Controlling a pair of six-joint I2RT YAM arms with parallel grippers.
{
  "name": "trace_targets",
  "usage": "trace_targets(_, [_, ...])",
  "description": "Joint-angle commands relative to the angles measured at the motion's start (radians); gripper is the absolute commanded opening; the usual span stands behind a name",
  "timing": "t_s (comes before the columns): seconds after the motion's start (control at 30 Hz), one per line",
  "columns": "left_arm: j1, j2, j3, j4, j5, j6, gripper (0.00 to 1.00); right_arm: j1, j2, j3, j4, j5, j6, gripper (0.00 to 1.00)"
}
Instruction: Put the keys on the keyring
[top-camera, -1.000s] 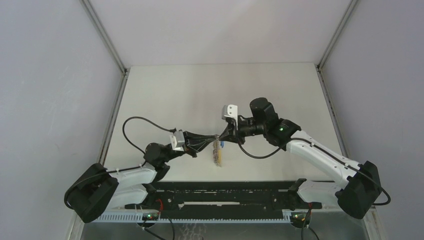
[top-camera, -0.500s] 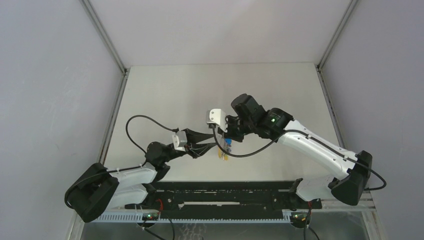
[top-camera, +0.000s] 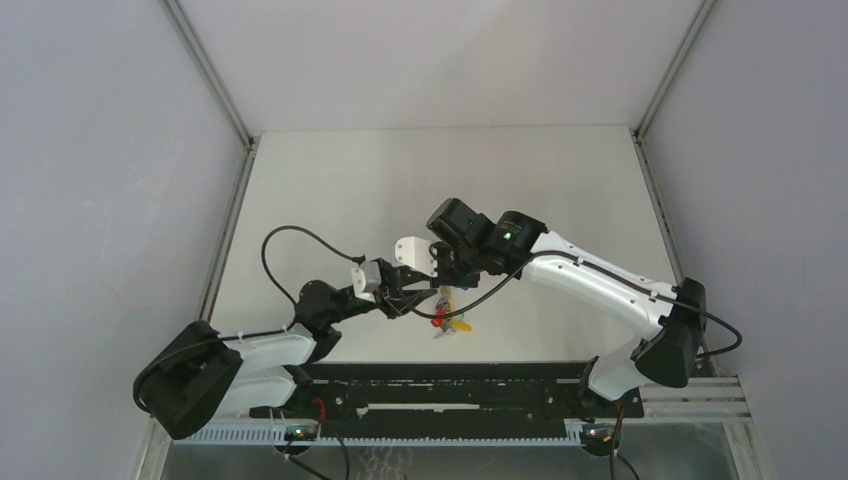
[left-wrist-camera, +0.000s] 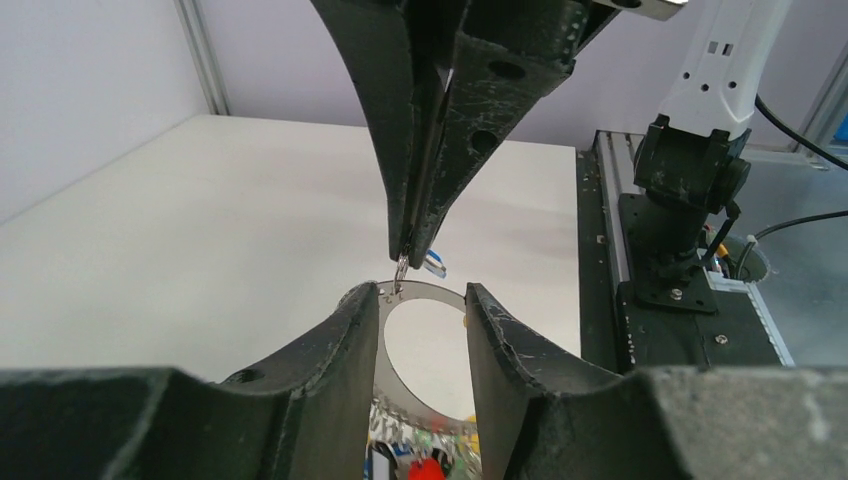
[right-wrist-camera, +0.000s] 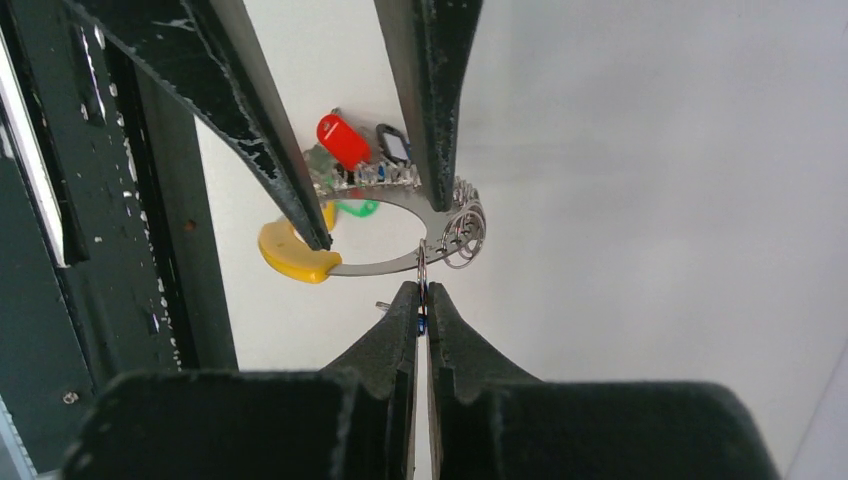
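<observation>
Grey metal forms most of the keyring (right-wrist-camera: 375, 266), and one curved part of it is yellow (right-wrist-camera: 295, 258). It is held up above the desk (top-camera: 340, 190), near the front edge and a little left of the middle. Several keys (top-camera: 452, 318) hang on it in a bunch. In the right wrist view one can see a red head (right-wrist-camera: 343, 139), a black head (right-wrist-camera: 393, 142) and a green one (right-wrist-camera: 352, 210), which is partly hidden. Some small wire rings (right-wrist-camera: 466, 234) sit on the loop at its right side.

The left gripper (left-wrist-camera: 422, 300) is closing on the keyring. One finger stands at each side of the loop, and the open middle of the loop shows between them.

The right gripper (right-wrist-camera: 421, 292) meets the loop from the opposite side, with its tip just at the grey rim. Its fingers are pressed together on the blue key (right-wrist-camera: 422, 322), a thin piece of metal (only a small bit of blue shows between the pads). In the left wrist view the blue head (left-wrist-camera: 434, 264) appears just beside this tip. Whether the key already touches the loop, I cannot tell.

From above, both arms reach inward and the two grippers are almost tip to tip.
</observation>
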Motion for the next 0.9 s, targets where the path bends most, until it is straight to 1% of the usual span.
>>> trace_targets(0.0, [-0.001,0.016,0.062,0.024,0.019,0.024,0.42,0.024,0.005,0.065,-0.014,0.039,-0.030,0.00])
trace_targets(0.13, [-0.001,0.040,0.067,0.031,0.010,0.030,0.40,0.032,0.013,0.074,-0.014,0.029,-0.033,0.00])
trace_targets(0.37, [-0.001,0.109,0.046,0.136,-0.027,0.037,0.38,0.032,-0.002,0.065,-0.001,-0.020,-0.044,0.00])
trace_targets(0.5, [-0.001,0.130,0.047,0.176,-0.020,0.027,0.38,0.031,-0.009,0.058,0.003,-0.023,-0.047,0.00])
trace_targets(0.67, [-0.001,0.121,0.060,0.177,-0.001,0.018,0.38,0.031,-0.003,0.056,0.005,-0.020,-0.046,0.00])
trace_targets(0.87, [-0.003,0.126,0.074,0.178,0.023,0.010,0.33,0.032,-0.004,0.056,0.009,-0.024,-0.041,0.00])
